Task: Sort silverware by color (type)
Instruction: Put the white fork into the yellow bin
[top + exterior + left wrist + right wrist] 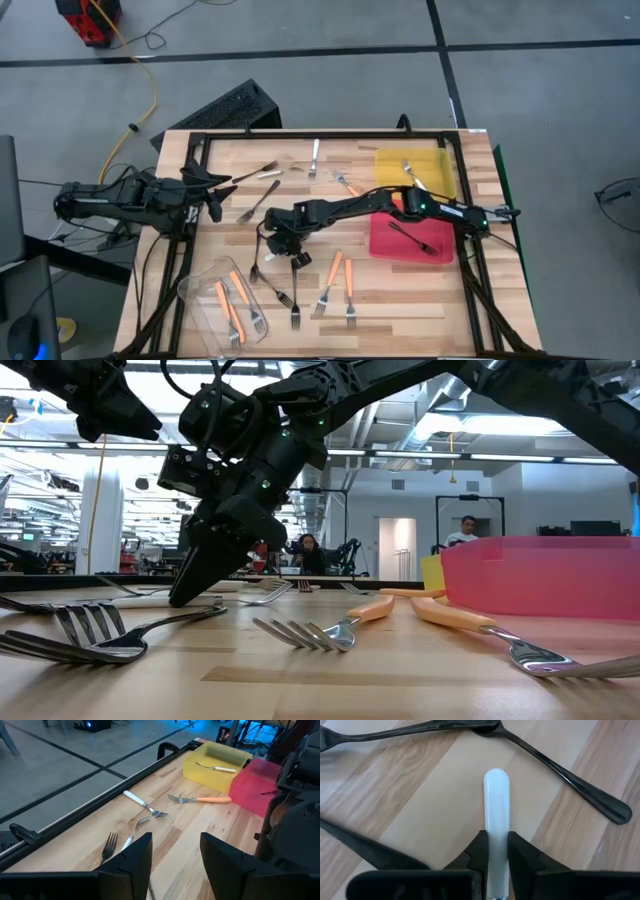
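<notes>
My right gripper [496,851] is shut on a white-handled fork, low over the table's middle [275,235], its fingers slanting down to the wood [195,585]. Black forks [555,767] lie flat around it. My left gripper [172,865] is open and hovers by the table's left edge [215,195], touching nothing. Ahead of it lie a white-handled fork [142,802], an orange-handled fork [202,799] and two black forks [110,845]. Orange-handled forks [360,615] lie on the near part of the table. My right gripper pinches the white fork's handle [496,827] between its two fingers, coming from above at a slant. The handle's rounded free end [496,775] sticks out forward past the fingertips, along the fingers. The tine end is hidden behind the gripper. Whether the fork is clear of the table, I cannot tell.
A yellow tray [440,160] with a white-handled fork and a red tray [385,245] with a black fork sit at the table's right. A clear tub [200,290] holding orange-handled forks stands at the near left corner. A black frame rail [100,795] runs along the edges.
</notes>
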{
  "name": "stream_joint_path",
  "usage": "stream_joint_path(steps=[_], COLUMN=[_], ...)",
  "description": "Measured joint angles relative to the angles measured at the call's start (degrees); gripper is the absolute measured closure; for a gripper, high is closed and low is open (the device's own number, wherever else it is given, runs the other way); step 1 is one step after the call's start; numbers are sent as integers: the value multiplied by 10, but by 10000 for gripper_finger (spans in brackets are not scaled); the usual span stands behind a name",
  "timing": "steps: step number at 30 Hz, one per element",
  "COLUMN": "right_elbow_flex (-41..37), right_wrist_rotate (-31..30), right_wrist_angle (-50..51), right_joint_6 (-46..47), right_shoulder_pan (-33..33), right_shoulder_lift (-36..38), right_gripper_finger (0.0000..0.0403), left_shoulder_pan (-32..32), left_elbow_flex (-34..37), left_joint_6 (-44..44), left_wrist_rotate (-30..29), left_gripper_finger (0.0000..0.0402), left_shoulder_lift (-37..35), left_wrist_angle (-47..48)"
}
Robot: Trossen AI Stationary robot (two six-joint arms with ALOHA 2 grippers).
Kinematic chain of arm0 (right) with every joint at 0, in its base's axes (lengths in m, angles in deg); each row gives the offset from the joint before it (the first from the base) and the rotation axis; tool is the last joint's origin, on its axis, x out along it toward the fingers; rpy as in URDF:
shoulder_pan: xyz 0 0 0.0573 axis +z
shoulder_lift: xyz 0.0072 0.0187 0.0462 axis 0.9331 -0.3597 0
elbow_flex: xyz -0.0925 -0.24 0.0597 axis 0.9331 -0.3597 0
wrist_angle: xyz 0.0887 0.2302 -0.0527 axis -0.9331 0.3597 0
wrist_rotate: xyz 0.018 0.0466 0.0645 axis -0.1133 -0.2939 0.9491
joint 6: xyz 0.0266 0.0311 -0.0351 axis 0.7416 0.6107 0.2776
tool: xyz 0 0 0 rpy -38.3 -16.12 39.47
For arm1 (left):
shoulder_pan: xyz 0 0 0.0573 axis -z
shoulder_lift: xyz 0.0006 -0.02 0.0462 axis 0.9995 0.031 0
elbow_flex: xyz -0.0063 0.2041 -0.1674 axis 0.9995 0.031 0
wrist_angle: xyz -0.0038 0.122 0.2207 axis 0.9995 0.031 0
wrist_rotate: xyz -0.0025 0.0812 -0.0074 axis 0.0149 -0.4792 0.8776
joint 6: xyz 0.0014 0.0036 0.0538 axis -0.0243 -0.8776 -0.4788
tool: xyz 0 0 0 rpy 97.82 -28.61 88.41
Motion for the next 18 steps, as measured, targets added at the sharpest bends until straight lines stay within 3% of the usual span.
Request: stream_joint_path(steps=[6, 14, 18], right_elbow_flex=[-2, 0, -1], right_wrist_rotate=[-3, 4, 10], right_wrist_angle=[19, 47, 58], right_joint_6=[4, 2, 4], right_shoulder_pan=[-5, -19, -25], right_shoulder_lift=[31, 78, 78], right_gripper_finger=[337, 388, 373], left_shoulder_pan=[0, 0, 0], left_elbow_flex=[0, 0, 0], left_joint_6=[0, 0, 0], left_wrist_rotate=[0, 0, 0], left_gripper_finger=[250, 250, 250], left_shoulder_lift=[0, 0, 0], left_wrist_angle=[0, 0, 0])
